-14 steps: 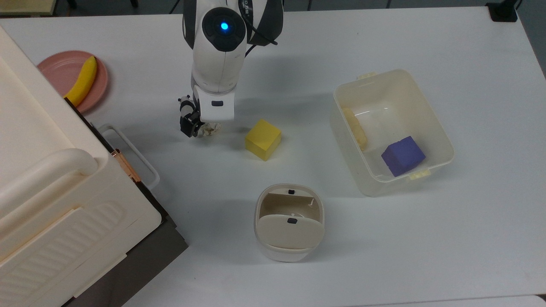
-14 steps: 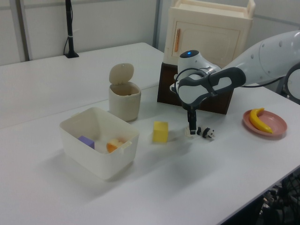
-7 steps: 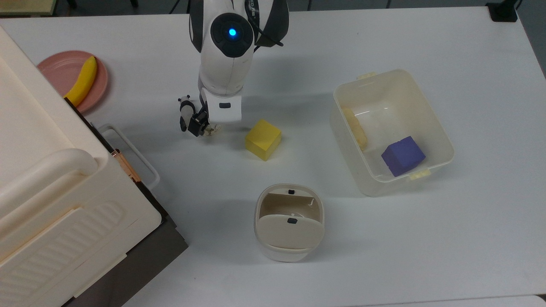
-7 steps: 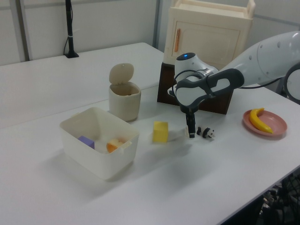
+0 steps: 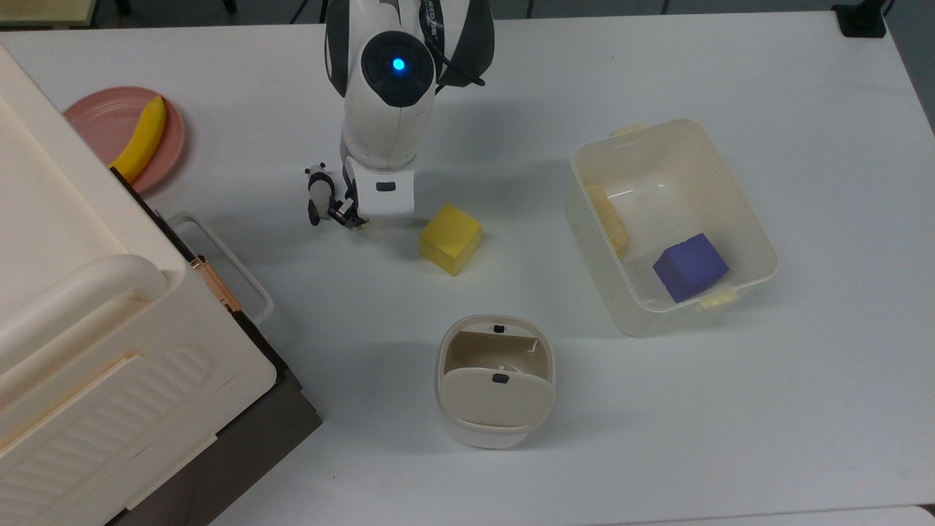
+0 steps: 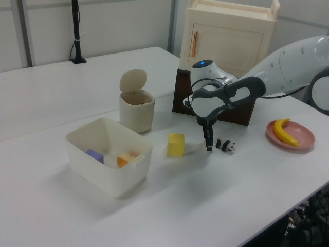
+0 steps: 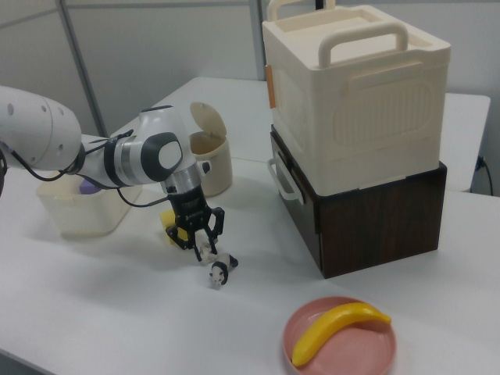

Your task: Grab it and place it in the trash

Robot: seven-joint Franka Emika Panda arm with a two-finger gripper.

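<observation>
The paper wad (image 5: 359,220) peeks out as a small off-white bit under my gripper (image 5: 349,216), which is closing on it just above the table; most of the wad is hidden by the hand. In the left view the gripper (image 6: 208,146) hangs straight down between the yellow cube (image 6: 176,144) and the toy panda (image 6: 226,145). In the right view the gripper (image 7: 199,241) is over the wad, just behind the panda (image 7: 218,273). The trash (image 5: 440,365), a cream bin with its flap swung open, stands toward the top view's bottom, well clear of the gripper.
The panda (image 5: 316,194) lies just to the top view's left of the gripper, the yellow cube (image 5: 451,239) to its right. A translucent tub (image 5: 635,321) holds a purple cube (image 5: 689,267). A large cream case (image 5: 88,314) and a pink plate (image 5: 95,117) with a banana (image 5: 142,139) fill the left.
The gripper has come down a little toward the table and shifted slightly to the top view's right, away from the panda, and is closing on the wad.
</observation>
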